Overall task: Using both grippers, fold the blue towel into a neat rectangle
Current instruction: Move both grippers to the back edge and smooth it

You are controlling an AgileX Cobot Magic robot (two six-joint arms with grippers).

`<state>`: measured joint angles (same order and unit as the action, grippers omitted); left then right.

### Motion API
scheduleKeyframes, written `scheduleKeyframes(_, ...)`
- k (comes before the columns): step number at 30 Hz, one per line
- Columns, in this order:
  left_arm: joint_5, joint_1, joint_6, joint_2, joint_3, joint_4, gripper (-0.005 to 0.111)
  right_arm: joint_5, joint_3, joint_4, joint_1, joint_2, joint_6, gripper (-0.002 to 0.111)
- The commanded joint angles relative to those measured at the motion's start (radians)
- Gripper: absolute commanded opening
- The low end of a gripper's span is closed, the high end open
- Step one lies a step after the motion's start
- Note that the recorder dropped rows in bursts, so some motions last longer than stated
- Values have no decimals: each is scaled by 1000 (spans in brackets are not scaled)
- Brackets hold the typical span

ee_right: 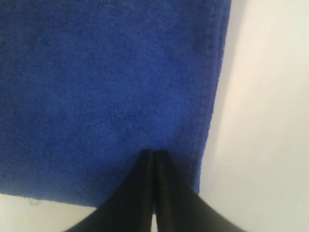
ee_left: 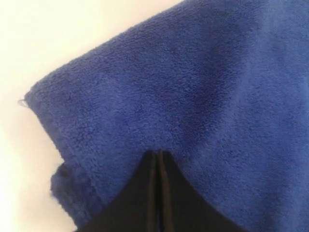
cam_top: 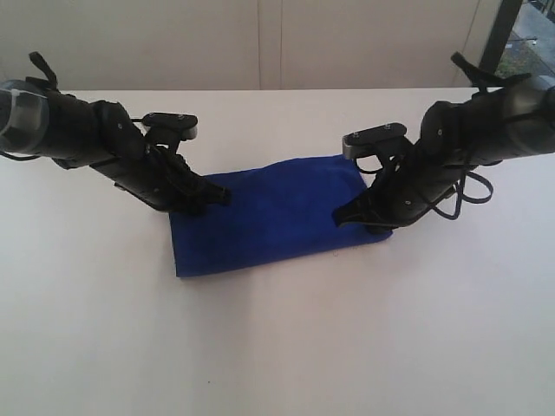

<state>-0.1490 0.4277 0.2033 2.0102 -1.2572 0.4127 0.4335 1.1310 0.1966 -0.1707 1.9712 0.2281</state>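
Note:
The blue towel (cam_top: 273, 217) lies flat on the white table (cam_top: 277, 347) as a folded rectangle, slightly skewed. My left gripper (cam_top: 224, 198) rests its tip on the towel's left end near the far corner, jaws shut on a pinch of cloth. In the left wrist view the closed gripper (ee_left: 158, 152) presses on the towel (ee_left: 193, 87), and a lower layer peeks out at the corner. My right gripper (cam_top: 340, 219) is shut too, tip down on the towel's right end. In the right wrist view the gripper (ee_right: 153, 152) sits on the towel (ee_right: 96, 87) close to its hemmed edge.
A pale wall (cam_top: 260, 43) rises behind the table's far edge. A dark window frame (cam_top: 499, 39) stands at the back right. Both arms slant in from the sides, with loose black cables (cam_top: 468, 186) hanging by the right one.

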Motion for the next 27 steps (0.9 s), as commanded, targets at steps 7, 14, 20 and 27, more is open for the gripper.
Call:
scheduleKeyframes(7, -24, -7, 30, -60, 0, -6, 0, 33, -4, -13, 0, -43, 4, 0)
scheduleKeyframes(14, -113, -7, 33, -184, 0, -6, 0, 6, -4, -13, 0, -146, 4, 0)
scheduleKeyframes(20, -278, -3, 38, -184, 19, 63, 0, -9, -4, -13, 4, -122, 4, 0)
scheduleKeyframes(27, -296, 46, 63, -187, 93, 47, 0, -1, -4, -13, 4, -59, 4, 0)
